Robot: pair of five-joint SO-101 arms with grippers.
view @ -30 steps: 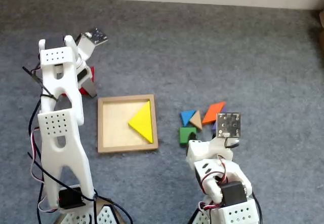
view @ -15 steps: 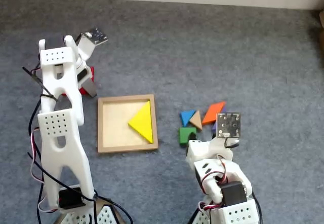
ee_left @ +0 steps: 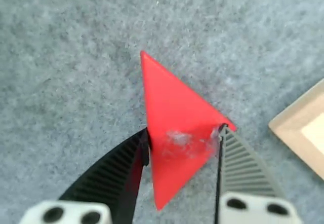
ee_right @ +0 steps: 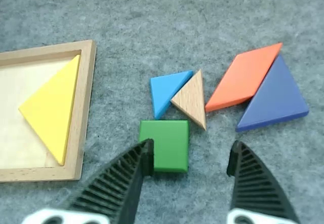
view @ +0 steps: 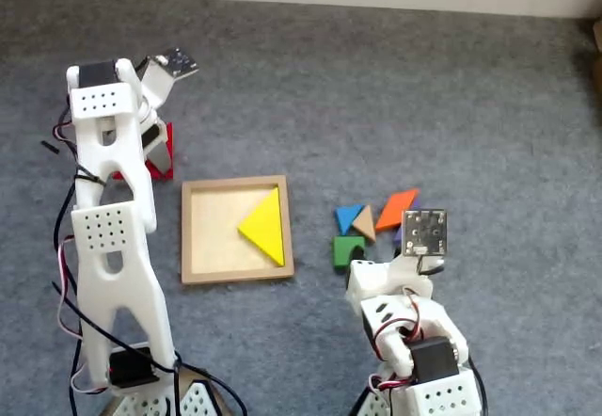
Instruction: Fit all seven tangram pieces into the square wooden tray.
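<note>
The square wooden tray lies mid-table with a yellow triangle inside, against its right side. Left of the tray, my left gripper is shut on a red triangle, which in the high view peeks out beside the arm. My right gripper stands open above a cluster right of the tray: green square, blue triangle, tan triangle, orange parallelogram and dark blue triangle. The green square lies nearest its dark finger.
Grey carpet covers the table. A corner of the tray is close to the red triangle. Both arm bases stand at the near edge, and open carpet stretches behind the tray and to the far right.
The left arm has shifted slightly up and to the left, and the red triangle now sits a little differently under it. The right arm and the other pieces are unchanged.
</note>
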